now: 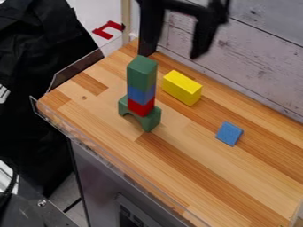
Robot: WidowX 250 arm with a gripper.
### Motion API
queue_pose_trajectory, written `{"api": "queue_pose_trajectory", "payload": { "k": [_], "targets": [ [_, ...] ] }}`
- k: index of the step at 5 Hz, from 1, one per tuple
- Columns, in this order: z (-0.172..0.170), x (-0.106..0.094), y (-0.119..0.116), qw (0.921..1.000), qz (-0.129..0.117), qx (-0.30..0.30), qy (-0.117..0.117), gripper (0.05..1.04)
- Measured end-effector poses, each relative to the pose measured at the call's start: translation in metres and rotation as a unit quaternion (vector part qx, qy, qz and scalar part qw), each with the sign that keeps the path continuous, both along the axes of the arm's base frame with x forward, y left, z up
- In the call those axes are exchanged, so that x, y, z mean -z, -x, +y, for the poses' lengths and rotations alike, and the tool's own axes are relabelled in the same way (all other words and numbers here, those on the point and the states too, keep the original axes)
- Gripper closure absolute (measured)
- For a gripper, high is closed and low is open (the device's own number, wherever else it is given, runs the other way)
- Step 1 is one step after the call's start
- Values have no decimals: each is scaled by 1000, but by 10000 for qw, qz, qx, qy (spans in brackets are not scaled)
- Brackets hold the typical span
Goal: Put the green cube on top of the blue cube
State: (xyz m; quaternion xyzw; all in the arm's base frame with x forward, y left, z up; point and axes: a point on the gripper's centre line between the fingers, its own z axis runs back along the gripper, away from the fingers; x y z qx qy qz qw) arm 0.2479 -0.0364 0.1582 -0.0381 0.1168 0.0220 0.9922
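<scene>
On the wooden tabletop [195, 164], before whitewashed boards [260, 57]: green cube [142, 73] atop blue cube [140, 94], long axis upright, over red cube [140, 107] and green arch [151, 120]; above, jaws wide apart, holding nothing; near the stack, yellow block [182, 88]; farther right, blue tile [229, 133].

My end effector [172, 51]: matt, smooth, like plastic.
My surface [228, 179]: smooth wood, visible grain, soft sheen.
Green cube [141, 75], blue cube [141, 95]: smooth, matt, like painted wood.
Yellow block [181, 88]: smooth, matt, painted look.
Edge guard [75, 68]: clear, glossy, like plastic.
Wall boards [254, 51]: worn wood look, rough, matt.
</scene>
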Motion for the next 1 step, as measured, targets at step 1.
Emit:
{"api": "queue_pose_trajectory", "payload": {
  "k": [1],
  "targets": [
    [-12,12,1,9998,161,-82,-105,83]
  ]
}}
